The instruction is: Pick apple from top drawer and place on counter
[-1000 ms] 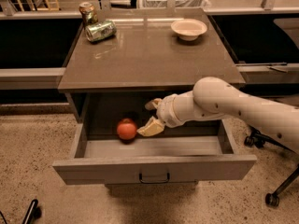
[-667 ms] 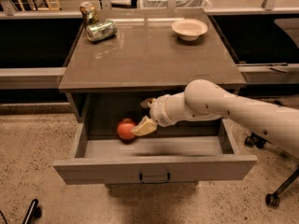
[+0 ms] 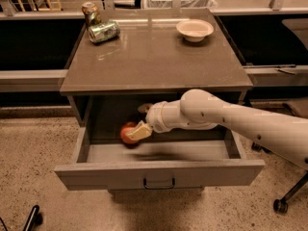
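Camera view: apple point(image 3: 126, 134) half hidden behind jaws inside top drawer point(image 3: 96, 176)

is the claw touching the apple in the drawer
Cannot tell. The camera view shows the claw overlapping the apple inside the top drawer; depth there is unclear.

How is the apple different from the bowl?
The apple is red-orange and lies in the open top drawer; the bowl is pale and sits on the counter. The apple is smaller than the bowl. The gripper is at the apple, far from the bowl. Both are round.
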Available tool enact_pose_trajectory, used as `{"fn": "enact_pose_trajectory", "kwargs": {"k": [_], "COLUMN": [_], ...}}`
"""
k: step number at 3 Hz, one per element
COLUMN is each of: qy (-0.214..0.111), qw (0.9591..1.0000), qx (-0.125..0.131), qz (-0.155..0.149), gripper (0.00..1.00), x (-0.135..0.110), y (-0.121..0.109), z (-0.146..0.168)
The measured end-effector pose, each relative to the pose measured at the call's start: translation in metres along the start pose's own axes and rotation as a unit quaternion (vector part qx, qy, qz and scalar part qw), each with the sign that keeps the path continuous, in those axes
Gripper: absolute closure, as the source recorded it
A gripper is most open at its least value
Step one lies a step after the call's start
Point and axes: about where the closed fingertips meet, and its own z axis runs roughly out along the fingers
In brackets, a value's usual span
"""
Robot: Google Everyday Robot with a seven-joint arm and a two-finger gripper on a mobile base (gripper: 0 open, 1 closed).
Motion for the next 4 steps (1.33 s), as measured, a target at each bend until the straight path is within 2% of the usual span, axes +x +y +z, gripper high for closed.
{"fn": "enact_pose_trajectory", "kwargs": {"k": [1,2,3,4], "qy": [0.001,0.005,0.022,0.040], "qw": [1.0000,0.9997,0.9976,0.9942], "qx": [-0.005,-0.021,-0.059,-0.097], "qz": [-0.004,-0.010,-0.030,-0.021], "gripper": [0.30,0.31,0.30,0.31], "x": [0.002,0.002,0.000,0.007], "y": [0.007,0.014,0.023,0.031], "z": [0.012,0.020,0.035,0.046]}}
